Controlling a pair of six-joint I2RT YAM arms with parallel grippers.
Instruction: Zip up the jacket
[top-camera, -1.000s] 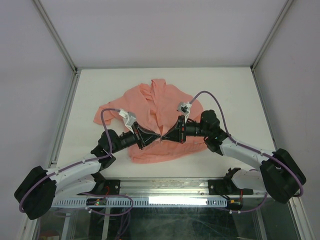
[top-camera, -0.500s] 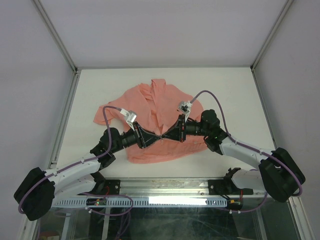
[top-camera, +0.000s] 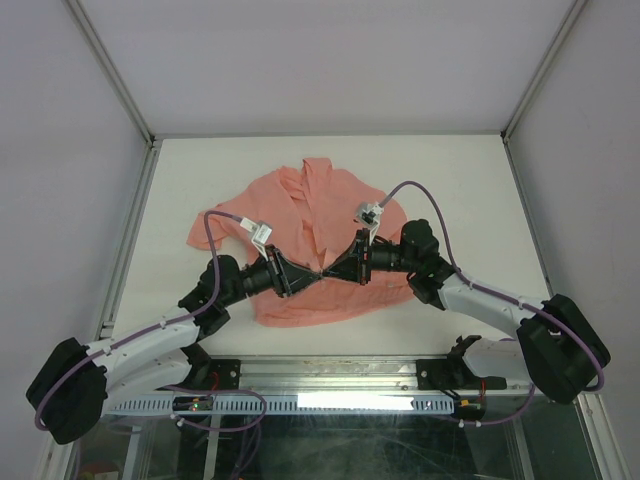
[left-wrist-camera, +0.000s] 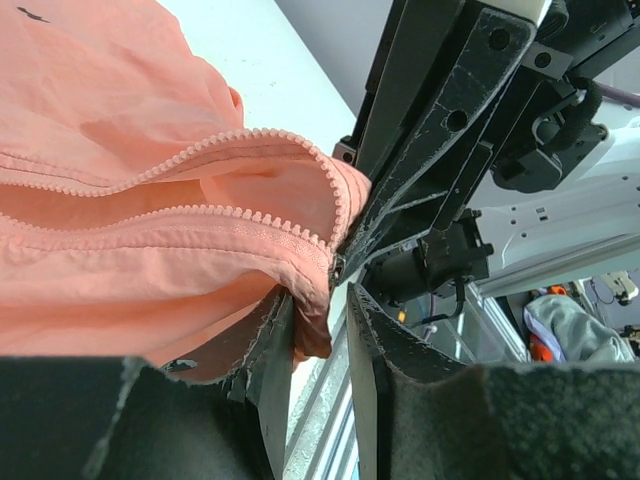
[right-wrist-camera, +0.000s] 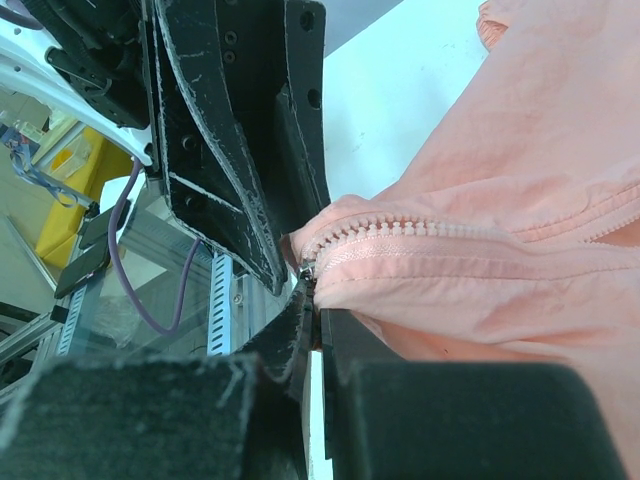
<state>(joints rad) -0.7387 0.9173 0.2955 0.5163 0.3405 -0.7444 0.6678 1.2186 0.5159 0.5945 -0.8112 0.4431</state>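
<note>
Release on the left: left fingers (left-wrist-camera: 380, 390) just spread, hem of salmon-pink thin fabric jacket (top-camera: 300, 200) loose between them. Right fingers (right-wrist-camera: 285, 345) pinch the zip's bottom end (right-wrist-camera: 308, 268). Jacket mid white counter (top-camera: 450, 180), unzipped. Likely a regrasp.

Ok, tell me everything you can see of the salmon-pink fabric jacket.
The salmon-pink jacket is thin, wrinkled fabric, spread front-up on the white table with its collar pointing away from the arms. The centre front is unzipped: two rows of pink zipper teeth run apart and converge toward the hem. The right gripper is shut on the hem at the zipper's end. The left gripper stands open, with hem fabric between its fingers.
</note>
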